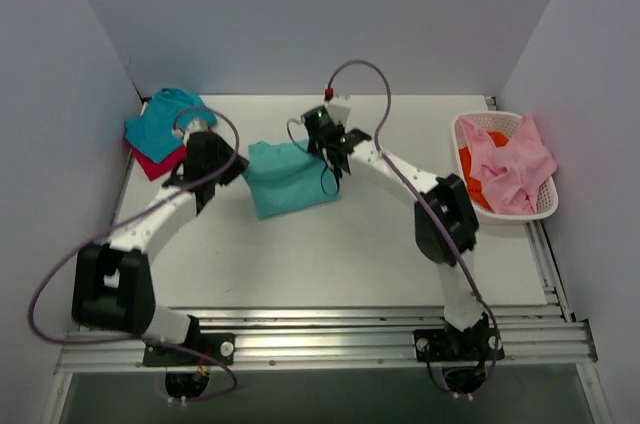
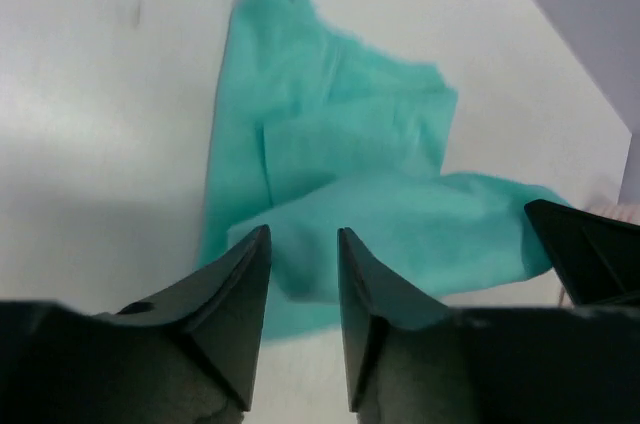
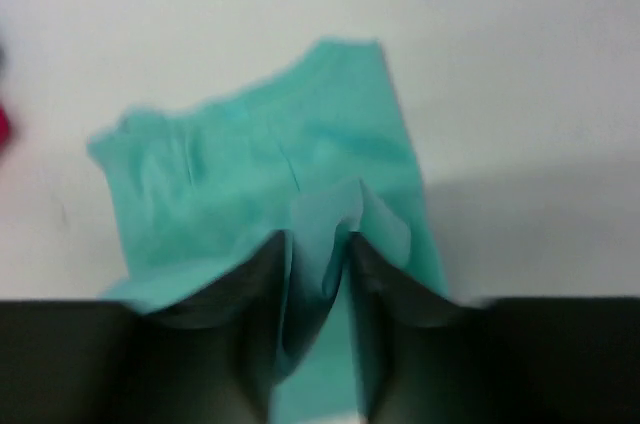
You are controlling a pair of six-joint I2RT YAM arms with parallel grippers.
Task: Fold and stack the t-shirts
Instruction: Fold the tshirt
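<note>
Table: mint t-shirt, shirt stack, basket

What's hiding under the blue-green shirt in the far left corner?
A magenta-red shirt lies under the teal shirt; only its near edge pokes out. The rest is covered, so anything else beneath cannot be seen.

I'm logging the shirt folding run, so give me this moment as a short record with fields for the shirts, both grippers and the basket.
working shirt: mint-green t-shirt, partly folded, mid-table
stack: teal t-shirt lying on magenta-red t-shirt, far left corner
left gripper: open, empty, by the mint-green t-shirt's left edge
right gripper: opening around a raised fold of the mint-green t-shirt
basket: white lattice basket, right side, holding pink cloth and orange cloth
</note>
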